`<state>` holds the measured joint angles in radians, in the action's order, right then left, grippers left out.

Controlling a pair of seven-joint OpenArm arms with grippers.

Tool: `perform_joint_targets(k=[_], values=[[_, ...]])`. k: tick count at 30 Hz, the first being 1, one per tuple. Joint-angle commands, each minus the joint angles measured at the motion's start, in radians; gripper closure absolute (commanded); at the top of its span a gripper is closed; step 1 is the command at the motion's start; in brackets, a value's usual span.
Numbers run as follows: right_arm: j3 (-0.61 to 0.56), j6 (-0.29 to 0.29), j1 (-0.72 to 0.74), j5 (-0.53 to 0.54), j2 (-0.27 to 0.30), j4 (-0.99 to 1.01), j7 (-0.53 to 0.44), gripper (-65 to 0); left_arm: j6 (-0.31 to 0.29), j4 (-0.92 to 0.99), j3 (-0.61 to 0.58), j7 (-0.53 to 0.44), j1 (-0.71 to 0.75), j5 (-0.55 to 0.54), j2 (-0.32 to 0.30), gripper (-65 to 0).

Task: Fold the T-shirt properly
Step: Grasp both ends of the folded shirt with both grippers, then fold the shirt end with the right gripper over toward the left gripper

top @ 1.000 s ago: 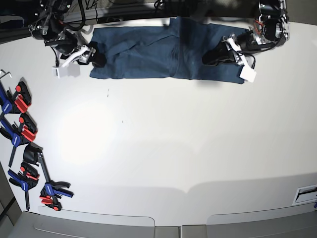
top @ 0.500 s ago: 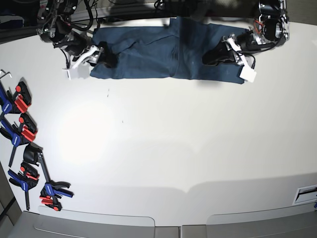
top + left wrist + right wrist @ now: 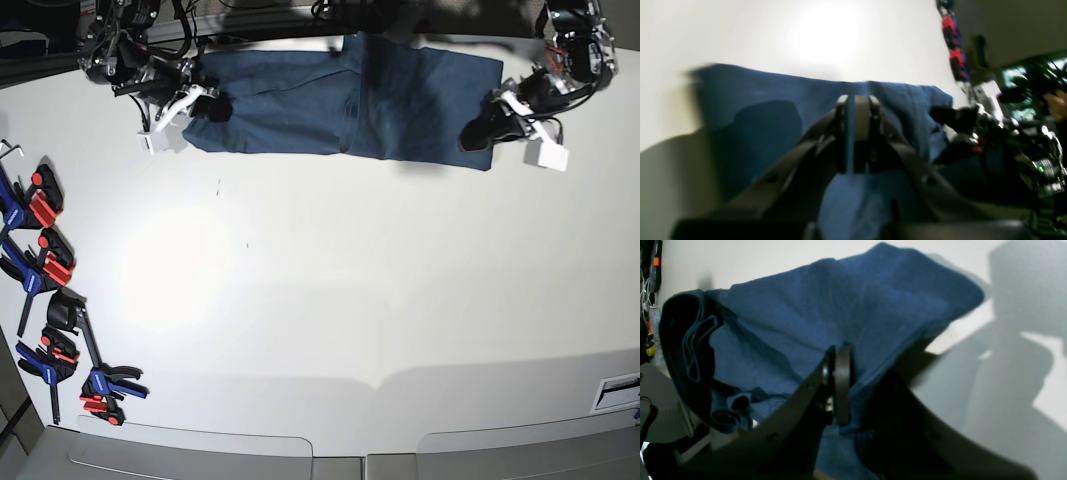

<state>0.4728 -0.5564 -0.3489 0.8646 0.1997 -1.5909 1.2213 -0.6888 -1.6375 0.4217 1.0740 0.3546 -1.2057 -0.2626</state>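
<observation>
The dark navy T-shirt point(image 3: 340, 100) lies folded into a long band along the table's far edge. My left gripper point(image 3: 482, 132), on the base view's right, is at the band's right end. The left wrist view shows it point(image 3: 850, 133) shut with nothing between its fingers. My right gripper point(image 3: 208, 106) is at the band's left end. The right wrist view shows it point(image 3: 839, 386) shut on bunched T-shirt cloth point(image 3: 826, 306), which is lifted off the table.
Several blue-and-red clamps point(image 3: 45, 270) lie along the table's left edge; they also show in the left wrist view point(image 3: 952, 33). The white table point(image 3: 350, 300) spreads in front of the shirt. Cables and arm bases crowd the far edge.
My left gripper has moved right, from over the shirt to its right end. My right gripper has closed on the shirt's left end.
</observation>
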Motion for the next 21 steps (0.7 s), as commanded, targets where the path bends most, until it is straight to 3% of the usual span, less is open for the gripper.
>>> perform_joint_targets(k=[1,7,11,16,21], values=[[0.003,-0.005,0.005,0.043,0.013,-0.025,-0.008,0.0,-0.009,-0.019,0.021,-0.011,0.001,0.003,-0.021,0.0],[0.003,-0.01,0.005,0.169,0.014,-0.135,0.05,0.0,-0.009,-0.018,0.069,-0.071,0.057,0.212,-0.084,0.0],[0.003,-0.013,0.005,0.216,-0.013,-0.241,0.085,0.0,-0.009,-0.018,0.068,-0.163,0.106,0.323,-0.086,0.0],[-0.026,-0.025,0.005,0.22,-0.114,-0.349,0.084,0.0,-0.009,-0.017,0.068,-0.18,0.126,0.341,-0.086,0.0],[-0.206,-0.039,0.005,0.185,-0.201,-0.371,0.037,0.0,-0.009,-0.017,0.068,-0.181,0.125,0.341,-0.086,0.0]])
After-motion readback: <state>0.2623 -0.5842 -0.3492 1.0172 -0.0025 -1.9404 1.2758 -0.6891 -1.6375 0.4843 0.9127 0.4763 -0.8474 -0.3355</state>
